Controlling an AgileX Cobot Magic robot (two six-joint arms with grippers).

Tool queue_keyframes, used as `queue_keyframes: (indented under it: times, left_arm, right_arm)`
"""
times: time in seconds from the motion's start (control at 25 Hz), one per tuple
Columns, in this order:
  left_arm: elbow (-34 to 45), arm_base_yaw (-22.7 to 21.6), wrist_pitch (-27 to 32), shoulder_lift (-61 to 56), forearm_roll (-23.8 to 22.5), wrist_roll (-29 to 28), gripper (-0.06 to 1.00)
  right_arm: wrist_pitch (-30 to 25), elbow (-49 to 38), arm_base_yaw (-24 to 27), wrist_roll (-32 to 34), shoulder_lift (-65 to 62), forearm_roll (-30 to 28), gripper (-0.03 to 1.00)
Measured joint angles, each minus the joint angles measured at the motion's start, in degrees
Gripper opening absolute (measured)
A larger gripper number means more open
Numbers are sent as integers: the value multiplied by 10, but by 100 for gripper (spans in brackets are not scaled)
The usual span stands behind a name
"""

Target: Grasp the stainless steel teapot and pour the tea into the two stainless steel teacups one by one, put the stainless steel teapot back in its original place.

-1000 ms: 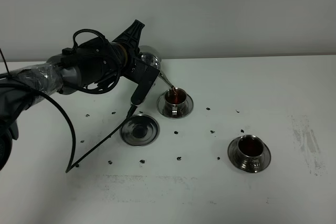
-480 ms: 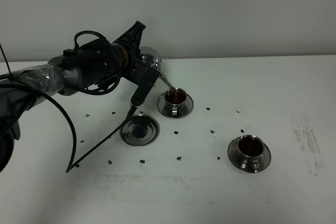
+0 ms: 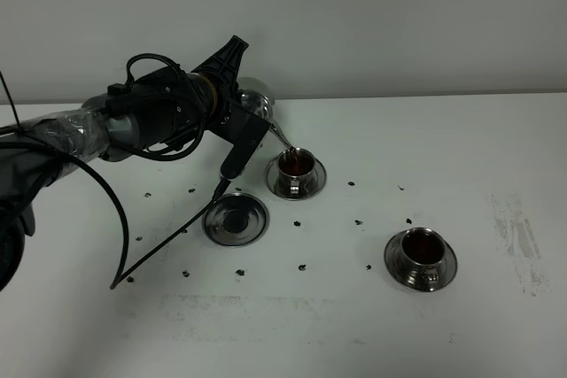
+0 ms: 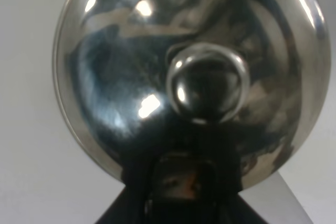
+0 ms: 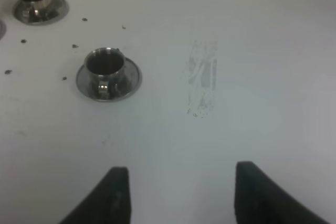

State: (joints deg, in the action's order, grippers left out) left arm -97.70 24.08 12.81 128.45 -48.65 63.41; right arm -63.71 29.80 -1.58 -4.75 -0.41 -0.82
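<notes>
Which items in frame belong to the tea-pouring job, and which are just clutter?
Job:
- teapot, tilted in the left claw, spout over the far teacup
- near teacup, dark tea inside
- empty saucer

Lying about:
- dark specks
- scuff mark
- black cable
- right claw, open and holding nothing

A robotics lab bench, by every sign: a black robot arm (image 3: 133, 121), its upper length wrapped in tape, holds the steel teapot (image 3: 255, 99) over a white table (image 3: 496, 148) set against a plain white wall (image 3: 399, 15). The tabletop is speckled with dark flecks (image 3: 359, 221) and carries a grey scuffed patch (image 3: 518, 232) towards its right side.
</notes>
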Motion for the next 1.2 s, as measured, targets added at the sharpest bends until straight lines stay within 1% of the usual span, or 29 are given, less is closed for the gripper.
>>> queue_keyframes:
  times: [0.68, 0.76, 1.0, 1.2]
  left_arm:
    - [0, 0, -5, 0, 1, 14, 22]
    - [0, 0, -5, 0, 12, 12, 22]
    - [0, 0, -1, 0, 90, 10, 22]
    - [0, 0, 22, -2, 115, 10, 22]
  right_arm:
    - [0, 0, 0, 0, 0, 0, 43]
    - [0, 0, 0, 0, 0, 0, 43]
    - [0, 0, 0, 0, 0, 0, 43]
    - [0, 0, 0, 0, 0, 0, 43]
